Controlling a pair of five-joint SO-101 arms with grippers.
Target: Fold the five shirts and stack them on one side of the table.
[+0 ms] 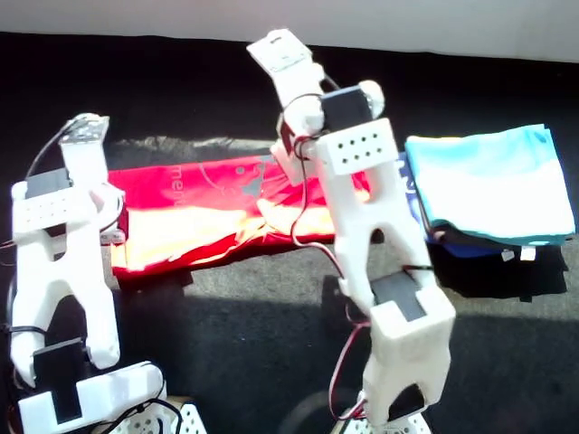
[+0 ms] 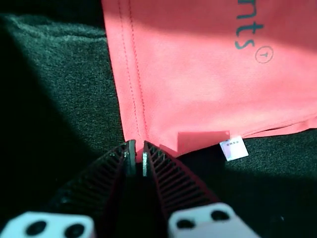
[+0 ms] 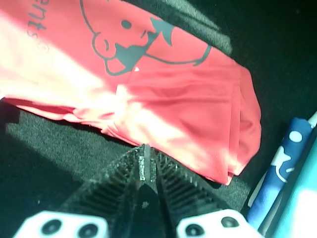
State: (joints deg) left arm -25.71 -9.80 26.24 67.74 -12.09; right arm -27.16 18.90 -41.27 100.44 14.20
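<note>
A red shirt (image 1: 199, 208) with a dark cartoon print lies folded into a long strip across the middle of the black table. My left gripper (image 2: 137, 156) sits at the shirt's left end. It is slightly open, with the fingertips above the hem corner (image 2: 136, 134). My right gripper (image 3: 144, 161) is shut at the near edge of the shirt's right part (image 3: 163, 99), with the tips empty above the fabric. A stack of folded shirts (image 1: 493, 181) lies at the right, light blue and white on top, blue and black below.
A white label (image 2: 233, 148) sticks out from under the red shirt's edge. The blue folded shirt (image 3: 287, 158) lies close beside the red shirt's right end. Bare black tablecloth (image 1: 244, 307) stretches in front of the shirt, between the two arm bases.
</note>
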